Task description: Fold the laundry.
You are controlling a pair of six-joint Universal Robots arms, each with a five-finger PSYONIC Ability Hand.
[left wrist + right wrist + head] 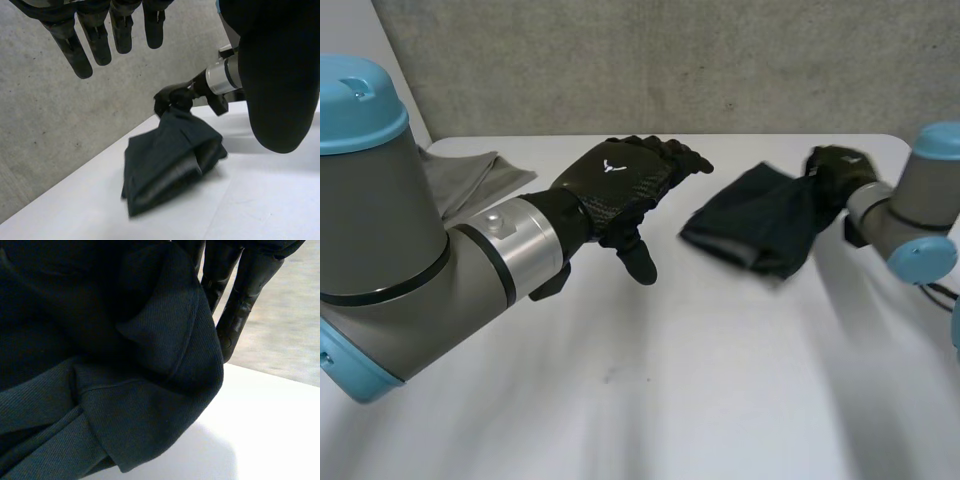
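A dark green cloth (760,225) hangs bunched, one end held up by my right hand (835,170) at the table's far right and its lower end resting on the table. In the left wrist view my right hand (172,97) pinches the top of the cloth (165,160), which droops in thick folds. In the right wrist view the cloth (125,390) lies gathered against the palm, with the fingers (240,305) behind it. My left hand (620,185) hovers over the middle of the table, open, its fingers (80,50) straight and holding nothing, a short way left of the cloth.
A grey cloth (470,180) lies flat at the back left, partly behind my left arm. The white table (670,380) ends at a concrete wall (670,60) at the back.
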